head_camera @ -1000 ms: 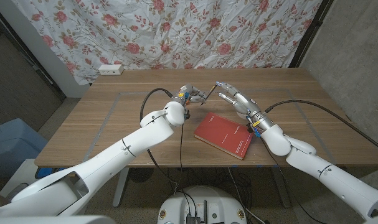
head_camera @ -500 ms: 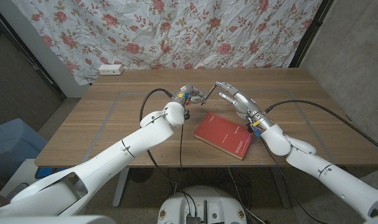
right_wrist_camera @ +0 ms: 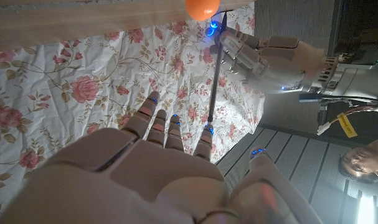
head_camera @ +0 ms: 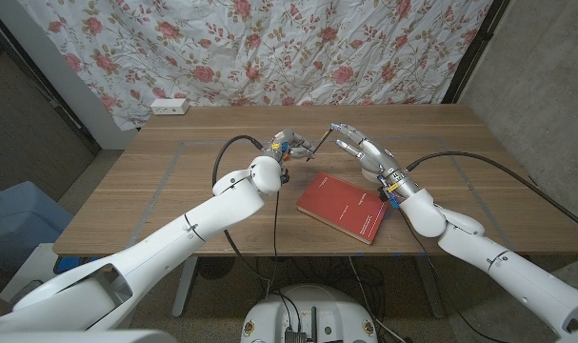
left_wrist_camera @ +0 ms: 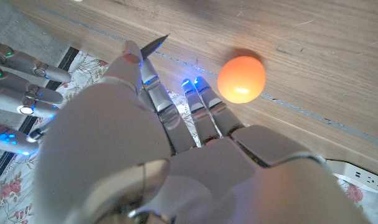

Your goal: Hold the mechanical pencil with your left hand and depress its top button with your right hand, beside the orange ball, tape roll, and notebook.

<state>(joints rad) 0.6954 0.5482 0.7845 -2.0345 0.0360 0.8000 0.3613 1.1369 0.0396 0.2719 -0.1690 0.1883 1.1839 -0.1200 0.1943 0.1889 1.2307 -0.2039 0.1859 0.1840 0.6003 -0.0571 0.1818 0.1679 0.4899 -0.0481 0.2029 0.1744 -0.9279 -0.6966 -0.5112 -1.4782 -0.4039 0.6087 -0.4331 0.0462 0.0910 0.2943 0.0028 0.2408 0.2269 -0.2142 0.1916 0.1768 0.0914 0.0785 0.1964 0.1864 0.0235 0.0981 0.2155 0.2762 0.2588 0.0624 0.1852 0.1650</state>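
Note:
My left hand [head_camera: 285,145] is raised above the table's far middle and grips the thin dark mechanical pencil [head_camera: 310,148], which points toward my right hand [head_camera: 357,149]. In the right wrist view the pencil [right_wrist_camera: 216,74] runs from the left hand [right_wrist_camera: 257,53] down to a fingertip [right_wrist_camera: 207,132] of my right hand [right_wrist_camera: 157,177], whose fingers are spread; the fingertip seems to meet the pencil's end. The orange ball [left_wrist_camera: 241,79] lies on the wood just past my left hand [left_wrist_camera: 176,162]. The red notebook [head_camera: 344,206] lies flat below both hands.
The wooden table [head_camera: 174,181] stretches to the left of the hands. A white power strip [head_camera: 169,107] sits at its far left edge, in front of a floral curtain [head_camera: 269,48]. A person [right_wrist_camera: 357,163] is visible in the right wrist view.

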